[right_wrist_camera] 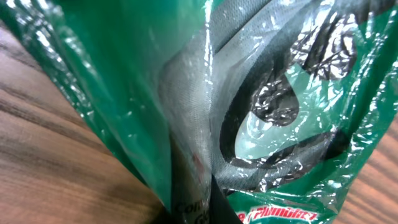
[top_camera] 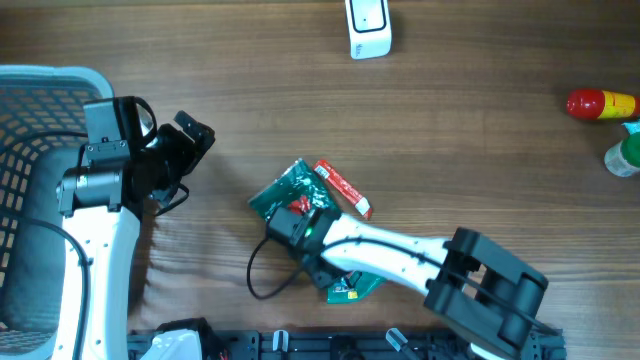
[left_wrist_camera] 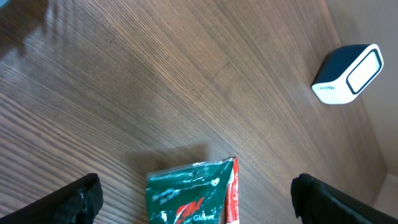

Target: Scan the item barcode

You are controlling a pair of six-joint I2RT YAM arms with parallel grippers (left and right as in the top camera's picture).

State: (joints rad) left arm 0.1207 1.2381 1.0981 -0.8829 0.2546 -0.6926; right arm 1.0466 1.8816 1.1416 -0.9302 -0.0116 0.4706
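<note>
Green crinkly plastic, that's the packet (top_camera: 292, 190), lying near the middle of the wooden table (top_camera: 470, 150) with a red strip along its right edge. The right arm reaches in from the lower right corner and its right gripper (top_camera: 300, 224) sits on the near part of the packet, jaws closed down on the film. From the right wrist camera the packet (right_wrist_camera: 249, 93) fills nearly the whole view, wrinkled and shiny, with a fold running down into a dark pinch at the bottom edge; the fingers themselves are hidden behind the plastic.

Off to the left, the left gripper (top_camera: 185, 160) hangs over bare wood beside a grey-blue mesh basket (top_camera: 30, 110), well apart from the packet. Its jaws stand wide, and the fingers (left_wrist_camera: 81, 198) show at both lower corners of the left wrist view, holding nothing.

At the far edge of the table stands a white scanner (top_camera: 368, 28) with a dark face. Over at the right edge lie a red and yellow bottle (top_camera: 600, 103) and, just below it, a whitish bottle with a green cap (top_camera: 625, 155).
</note>
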